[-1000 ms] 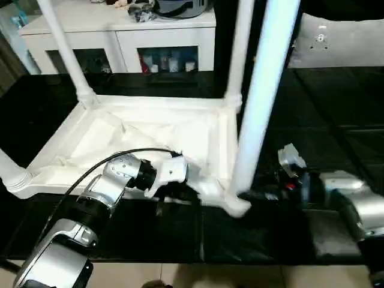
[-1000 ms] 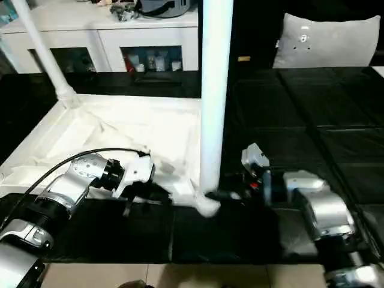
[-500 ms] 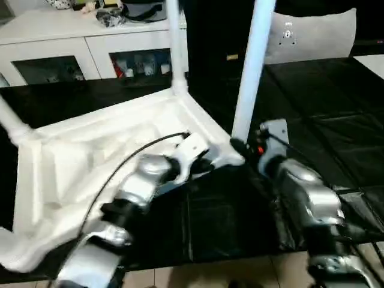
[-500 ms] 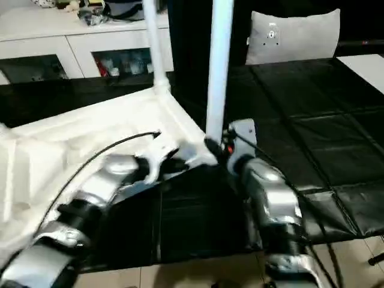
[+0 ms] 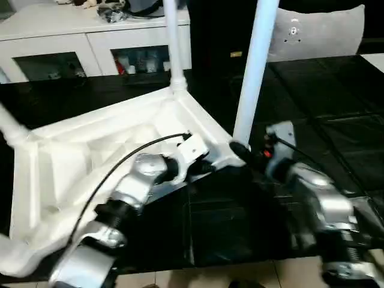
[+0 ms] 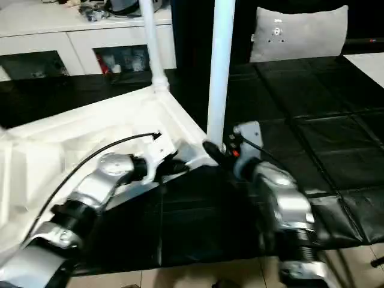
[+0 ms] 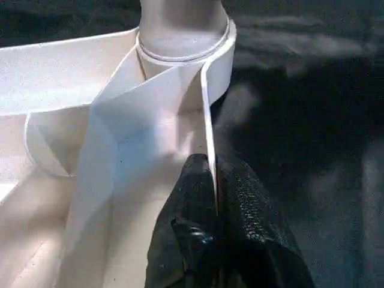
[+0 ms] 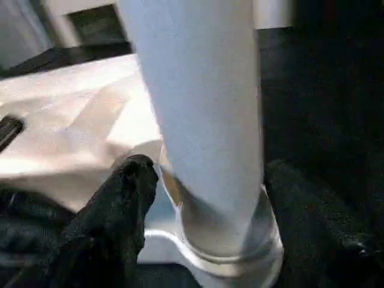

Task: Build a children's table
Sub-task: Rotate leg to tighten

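Partly cropped: leg (image 5: 255,72) top | left gripper (image 7: 215,198) pinching rim (image 7: 209,120)

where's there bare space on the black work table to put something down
The open patch is the black cover to the right of the near leg, out to the grey cushion. It is crowded at the upturned tabletop: the left gripper pinches its rim and the right gripper brackets that leg's base.
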